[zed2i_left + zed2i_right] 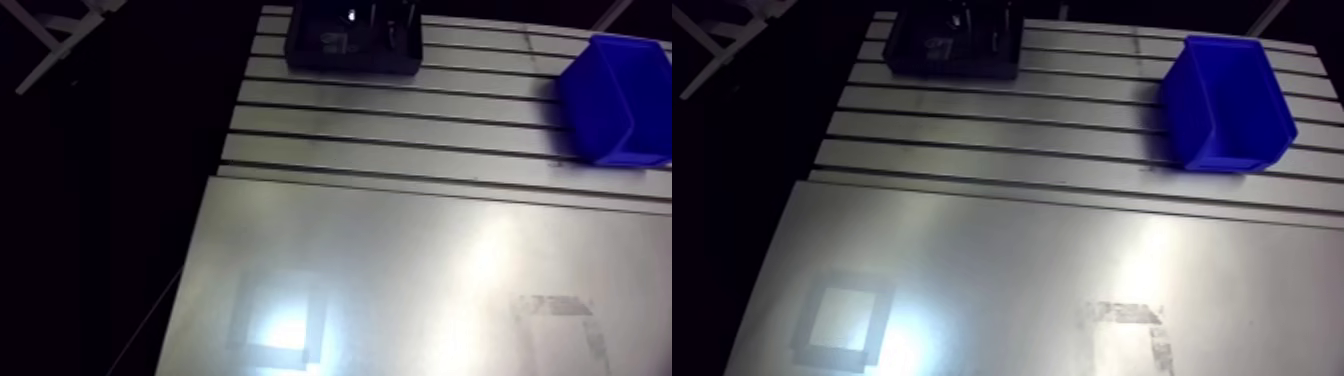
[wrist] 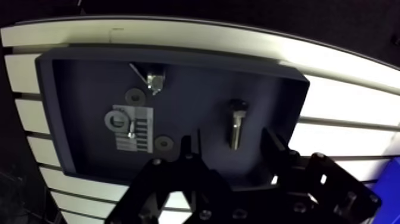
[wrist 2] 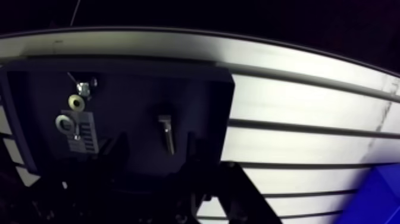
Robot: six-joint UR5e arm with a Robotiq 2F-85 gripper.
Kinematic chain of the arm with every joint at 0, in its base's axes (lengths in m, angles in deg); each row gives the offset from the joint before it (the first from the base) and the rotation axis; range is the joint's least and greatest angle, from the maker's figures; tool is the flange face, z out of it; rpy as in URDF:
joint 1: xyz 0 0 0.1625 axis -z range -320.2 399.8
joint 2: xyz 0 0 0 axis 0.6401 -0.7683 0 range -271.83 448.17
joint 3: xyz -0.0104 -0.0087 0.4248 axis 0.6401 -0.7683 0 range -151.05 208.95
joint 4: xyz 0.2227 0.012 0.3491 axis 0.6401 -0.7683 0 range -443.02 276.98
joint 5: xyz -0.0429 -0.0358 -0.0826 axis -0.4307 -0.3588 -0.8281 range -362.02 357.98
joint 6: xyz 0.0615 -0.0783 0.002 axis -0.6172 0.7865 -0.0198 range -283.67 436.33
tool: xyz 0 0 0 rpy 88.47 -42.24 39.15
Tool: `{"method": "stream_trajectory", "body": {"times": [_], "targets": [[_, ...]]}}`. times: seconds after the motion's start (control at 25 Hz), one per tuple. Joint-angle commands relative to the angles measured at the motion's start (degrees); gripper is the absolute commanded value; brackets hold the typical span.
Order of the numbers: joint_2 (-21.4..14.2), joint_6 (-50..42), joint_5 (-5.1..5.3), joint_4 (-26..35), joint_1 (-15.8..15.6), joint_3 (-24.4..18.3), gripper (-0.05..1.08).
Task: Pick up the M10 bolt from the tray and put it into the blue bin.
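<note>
The step in hand looked like the approach for the grasp. On the table (image 1: 400,280) stood one dark tray (image 2: 178,55), holding three washers (image 2: 116,121), two small bright fasteners and one M10 bolt (image 2: 236,125), which lay flat just ahead of the claw (image 2: 232,144). The claw's two fingers stood apart and empty. Next it would need to descend, straddle the shank and close. One blue bin (image 1: 1227,100) stood well apart from the tray.

1 tray (image 2: 196,89), 1 blue bin (image 1: 1227,100), 1 M10 bolt (image 2: 236,125), 3 washers (image 2: 115,121), 2 sm. fasteners (image 2: 156,81).
</note>
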Motion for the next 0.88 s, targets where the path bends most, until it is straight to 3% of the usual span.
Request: {"method": "stream_trajectory", "body": {"times": [0.04,0.88], "targets": [[0.94,0.09,0.0,-0.01,0.01,-0.37,0.41],[1.29,0.09,0.0,-0.01,0.01,-0.37,0.54]]}}
